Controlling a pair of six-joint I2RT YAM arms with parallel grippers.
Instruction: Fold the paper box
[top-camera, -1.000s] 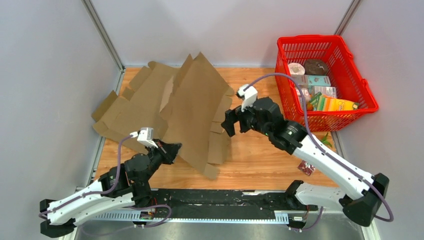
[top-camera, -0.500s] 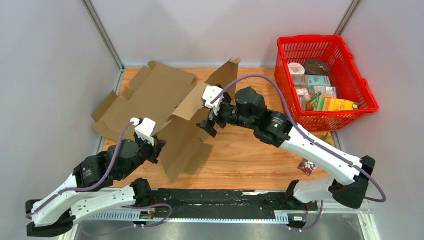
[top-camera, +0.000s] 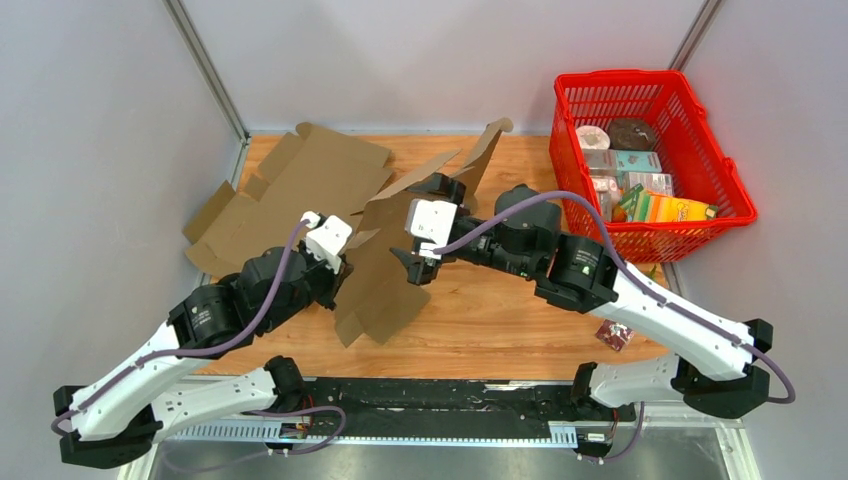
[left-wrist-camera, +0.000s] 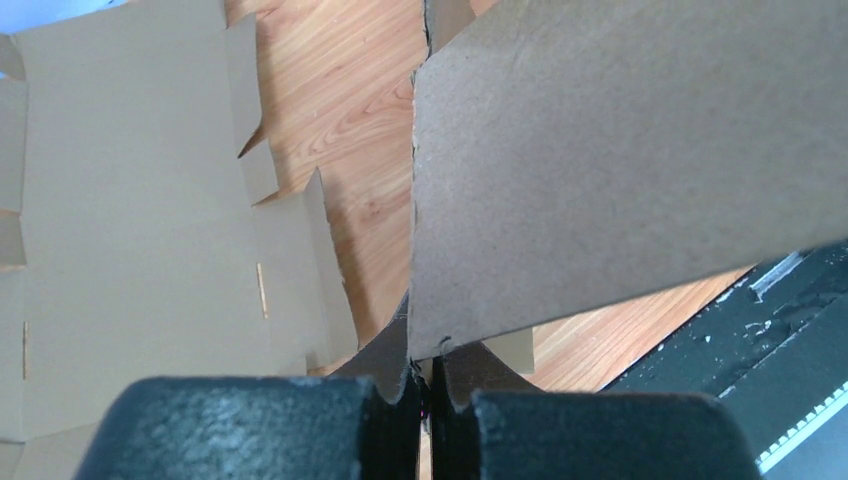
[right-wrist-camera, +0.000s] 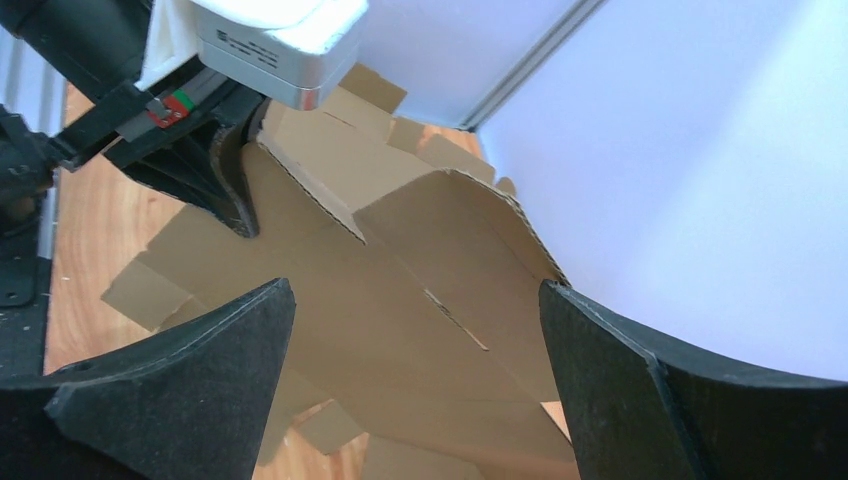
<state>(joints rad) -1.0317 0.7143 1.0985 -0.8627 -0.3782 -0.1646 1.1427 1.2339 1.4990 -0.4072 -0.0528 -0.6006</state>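
1 cardboard box blank, part-raised: L gripper pinches its edge, R gripper jaws spread wide, facing it.

Brown paper box: matt cardboard, faintly fibrous, and the cut edges are ragged. Under it the table shows warm wood grain with a soft sheen. On the right gripper, the fingers are black, matt and pebbly. The arm shells look like smooth white plastic. The red basket is glossy plastic mesh.

White arm links, black joints, purple cables, black fingers
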